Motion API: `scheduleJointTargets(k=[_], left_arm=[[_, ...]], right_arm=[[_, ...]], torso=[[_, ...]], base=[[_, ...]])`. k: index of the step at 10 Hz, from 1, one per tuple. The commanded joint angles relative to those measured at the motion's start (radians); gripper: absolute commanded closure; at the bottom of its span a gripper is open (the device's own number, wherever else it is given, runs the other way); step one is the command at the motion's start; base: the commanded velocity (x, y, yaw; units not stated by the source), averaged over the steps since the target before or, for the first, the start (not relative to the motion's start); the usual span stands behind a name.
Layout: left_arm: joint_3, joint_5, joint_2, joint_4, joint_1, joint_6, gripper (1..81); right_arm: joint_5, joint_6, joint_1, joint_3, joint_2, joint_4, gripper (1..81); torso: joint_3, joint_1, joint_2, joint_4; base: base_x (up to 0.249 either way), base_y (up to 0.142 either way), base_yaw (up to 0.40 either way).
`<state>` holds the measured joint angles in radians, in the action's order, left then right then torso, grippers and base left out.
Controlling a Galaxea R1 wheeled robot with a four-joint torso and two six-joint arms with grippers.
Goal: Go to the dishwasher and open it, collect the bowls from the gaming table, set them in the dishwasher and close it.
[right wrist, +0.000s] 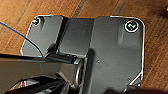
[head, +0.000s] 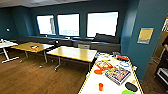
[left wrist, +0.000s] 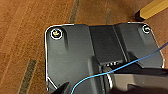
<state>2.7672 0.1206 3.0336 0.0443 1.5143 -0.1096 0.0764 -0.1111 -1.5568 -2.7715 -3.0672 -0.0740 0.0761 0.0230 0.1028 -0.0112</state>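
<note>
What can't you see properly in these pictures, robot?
- Green bowl: cut off by the bottom edge of the head view.
- Gaming table: its near end runs past that same edge.
- Colourful boxes on it: too blurred to read what they are.
- Person at the right edge: mostly cut off.
- Gripper fingers: in both wrist views I cannot tell if they are open or shut.

Wooden plank floor (right wrist: 15, 15) lies beneath the robot's dark plate; a thin blue cable (right wrist: 22, 35), apparently, crosses it.
</note>
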Motion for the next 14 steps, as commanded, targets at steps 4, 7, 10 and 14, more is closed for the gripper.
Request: scheduleJointTargets(k=[4, 7, 10, 14], left_arm=[[0.003, -0.044, -0.001, -0.006, -0.056, -0.005, 1.0], [0.003, -0.044, -0.002, -0.004, -0.058, -0.005, 1.0], [0.003, -0.044, -0.001, 0.003, -0.058, -0.006, 1.0], [0.003, -0.044, 0.001, 0.006, -0.058, -0.007, 1.0]], right_arm=[[-0.053, -0.002, 0.046, 0.003, -0.004, -0.001, 1.0], [-0.053, -0.002, 0.045, 0.001, -0.004, -0.001, 1.0], [-0.053, -0.002, 0.045, 0.003, -0.004, -0.001, 1.0], [-0.053, -0.002, 0.045, 0.000, -0.004, -0.001, 1.0]], torso=[[0.000, 0.000, 0.000, 0.000], [0.000, 0.000, 0.000, 0.000], [0.000, 0.000, 0.000, 0.000], [0.000, 0.000, 0.000, 0.000]], base=[[0.000, 0.000, -0.347], [0.000, 0.000, -0.362], [0.000, 0.000, -0.075], [0.000, 0.000, 0.000]])
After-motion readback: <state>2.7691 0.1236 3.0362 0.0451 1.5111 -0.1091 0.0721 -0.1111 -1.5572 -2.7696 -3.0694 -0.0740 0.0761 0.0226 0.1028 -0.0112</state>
